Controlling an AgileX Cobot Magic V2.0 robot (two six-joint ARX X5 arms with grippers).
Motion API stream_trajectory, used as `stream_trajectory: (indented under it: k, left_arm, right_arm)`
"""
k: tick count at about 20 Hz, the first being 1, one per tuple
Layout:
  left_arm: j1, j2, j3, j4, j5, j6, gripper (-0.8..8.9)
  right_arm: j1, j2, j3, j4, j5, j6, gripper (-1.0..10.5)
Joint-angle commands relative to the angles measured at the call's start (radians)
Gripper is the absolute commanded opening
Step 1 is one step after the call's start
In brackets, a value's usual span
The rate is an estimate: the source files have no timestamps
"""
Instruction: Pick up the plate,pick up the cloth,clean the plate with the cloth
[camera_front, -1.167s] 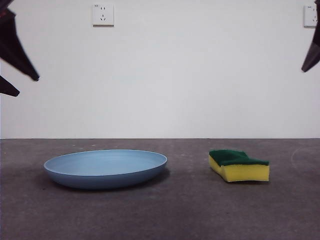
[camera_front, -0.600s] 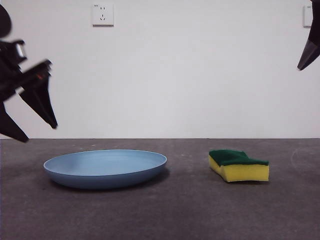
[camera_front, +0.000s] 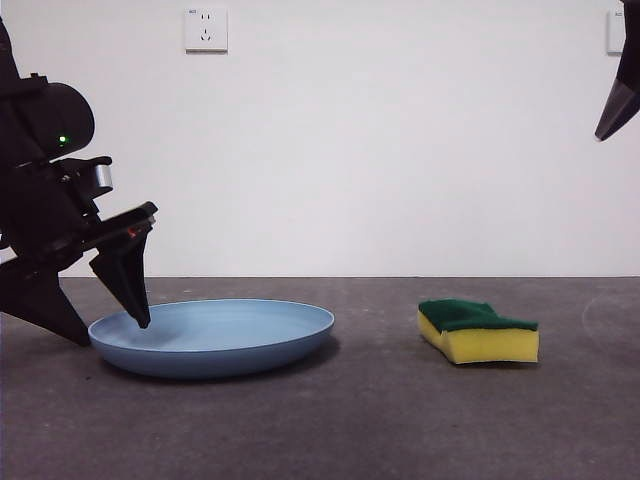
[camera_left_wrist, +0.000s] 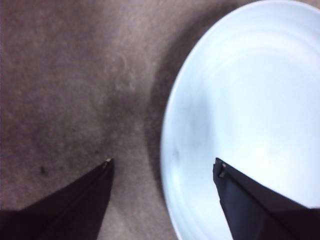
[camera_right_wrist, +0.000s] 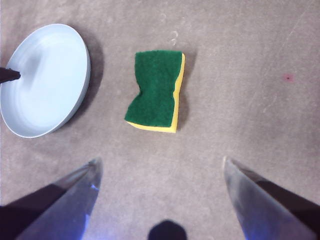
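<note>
Plate (camera_front: 212, 336) flat on the table (camera_front: 340, 430), well apart from the sponge (camera_front: 478, 331); light blue, round, shallow, low raised rim, matte with faint rings on the floor of it; much wider than the sponge.

Left gripper (camera_front: 108, 325) low at the plate's outer edge, jaws spread wide and holding nothing; in the left wrist view one jaw tip hangs over the plate's inside, the other over bare table, so the rim (camera_left_wrist: 167, 150) lies between them; judged a set-up for pinching the rim, the only part thin enough to grip on a dish this broad; whether the tips touch anything cannot be told.

Sponge lies green side up; dark green scouring layer, coarse-looking, on yellow foam; wavy sides, waisted in the middle as seen from the right wrist view (camera_right_wrist: 156, 90); untouched, nothing near it.

Right gripper (camera_right_wrist: 160, 165) high above the sponge side, jaws wide open and empty; shows in the front view only as a black tip at the top corner; judged waiting.

Table grey, rough, speckled; white wall behind with a socket (camera_front: 206, 29).

Step in hand, by my reading: first pick, the plate; no lift yet.
</note>
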Motion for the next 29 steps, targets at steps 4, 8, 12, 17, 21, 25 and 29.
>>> stream_trajectory:
  k: [4,8,12,17,21,25,29]
  left_arm:
    - [-0.012,0.029,-0.013,0.003,-0.028,0.045,-0.08]
    - [-0.012,0.019,0.018,-0.001,-0.026,0.045,-0.08]
    - [-0.012,-0.060,0.112,-0.105,-0.026,0.088,-0.08]
    - [-0.012,-0.210,0.229,-0.224,-0.026,0.131,-0.08]
    - [-0.012,-0.342,0.255,-0.253,-0.026,0.131,-0.08]
    - [-0.012,-0.416,0.255,-0.284,-0.026,0.131,-0.08]
    - [-0.012,-0.424,0.255,-0.330,-0.026,0.139,-0.08]
  right_arm:
    - [0.010,0.001,0.004,0.006,-0.002,0.029,4.1]
    - [0.035,0.002,0.004,0.016,0.008,0.029,4.1]
    - [0.108,0.024,0.035,0.040,0.079,0.044,3.4]
    - [0.266,0.190,0.143,0.047,0.233,0.048,3.4]
    - [0.377,0.390,0.236,0.074,0.377,0.047,3.4]
    - [0.423,0.554,0.254,0.194,0.381,0.056,3.1]
    - [0.429,0.681,0.254,0.229,0.422,0.063,2.8]
